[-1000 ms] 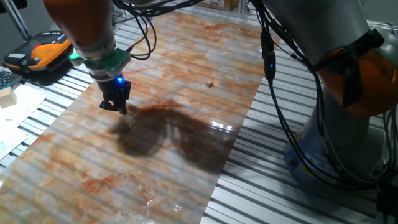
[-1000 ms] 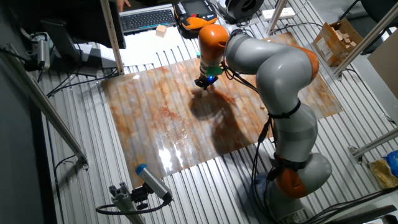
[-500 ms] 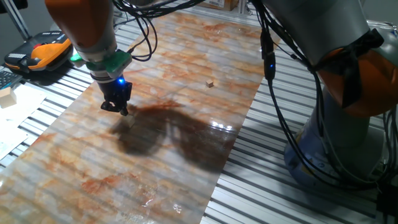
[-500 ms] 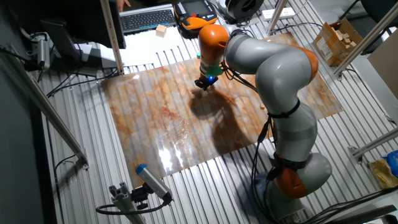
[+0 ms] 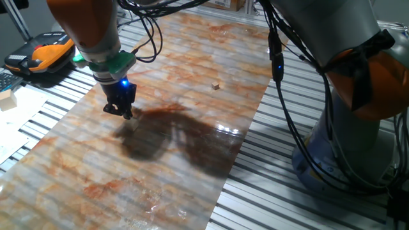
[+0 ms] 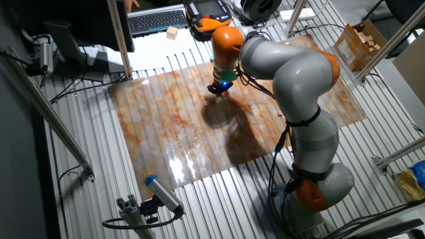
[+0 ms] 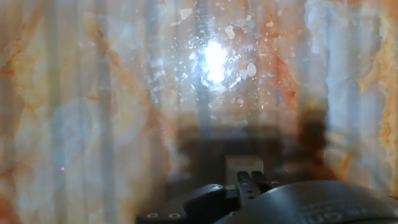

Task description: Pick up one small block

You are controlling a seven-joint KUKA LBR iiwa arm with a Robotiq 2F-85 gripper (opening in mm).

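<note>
Small block point(image 7: 244, 163): a pale cube that the hand view shows right at the fingers point(image 7: 250, 180), just past their tips on the counter point(image 5: 192, 70). From the fixed views the gripper point(image 5: 121, 110) hangs a little above the marbled orange-and-white sheet, and in the closer one the cube shows just below the dark fingers. They look drawn in close together, so my reading is that they are not holding the block, which has no long axis to speak of. The coming move turns on opening the fingers, since the block sits past their tips, not between them.

Further right on the sheet lies a much tinier cube point(image 5: 216, 84), well apart. The sheet is glossy, throwing glare and a broad arm shadow, and rests on ribbed metal slats point(image 5: 268, 191).
</note>
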